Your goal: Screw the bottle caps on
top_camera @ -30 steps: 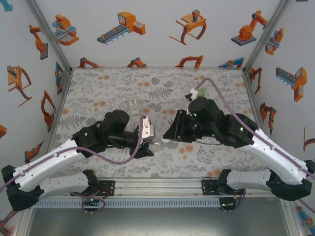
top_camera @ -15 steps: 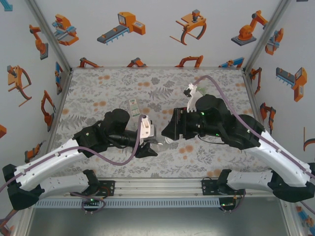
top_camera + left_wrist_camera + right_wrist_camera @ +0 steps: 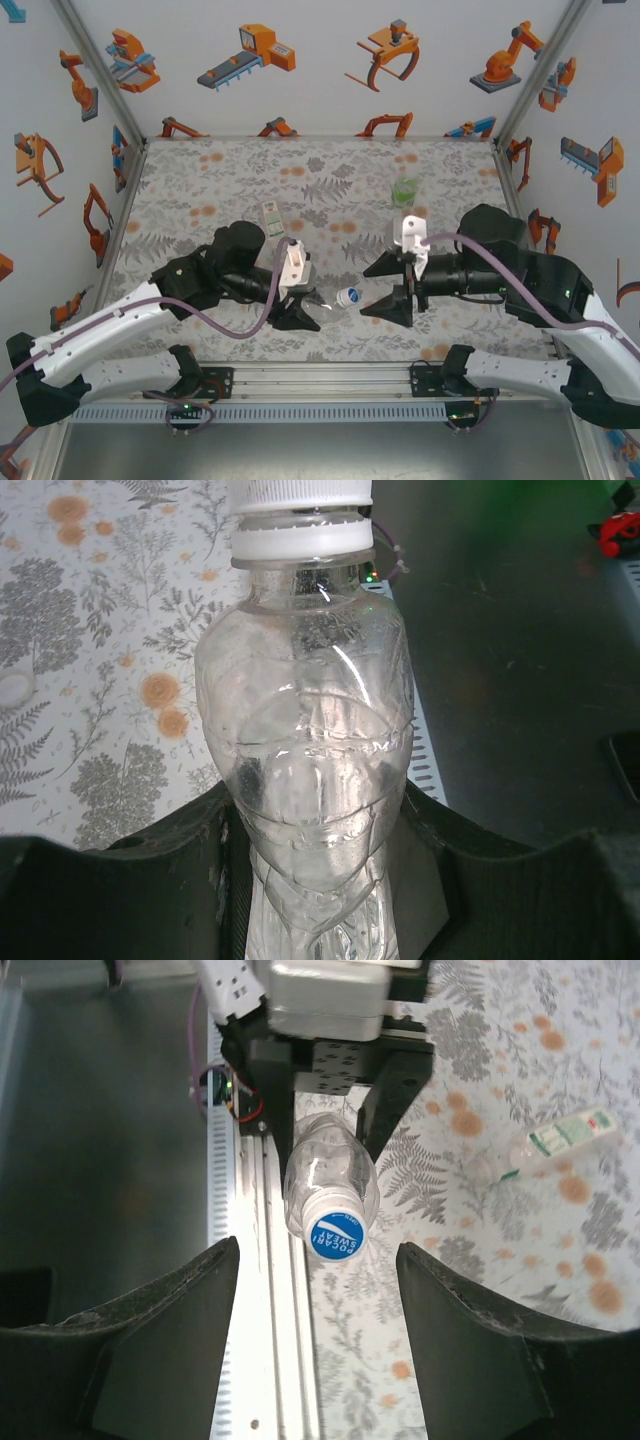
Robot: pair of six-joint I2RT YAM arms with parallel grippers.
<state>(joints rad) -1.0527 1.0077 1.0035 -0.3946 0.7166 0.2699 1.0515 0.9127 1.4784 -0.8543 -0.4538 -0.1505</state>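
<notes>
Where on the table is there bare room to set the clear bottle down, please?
The far-left patch, bordered by the left wall and the white-and-green labelled bottle, is bare. So is the far strip between that bottle and the green-labelled bottle. The near centre is crowded: the left gripper holds the clear bottle facing the open right gripper.
</notes>
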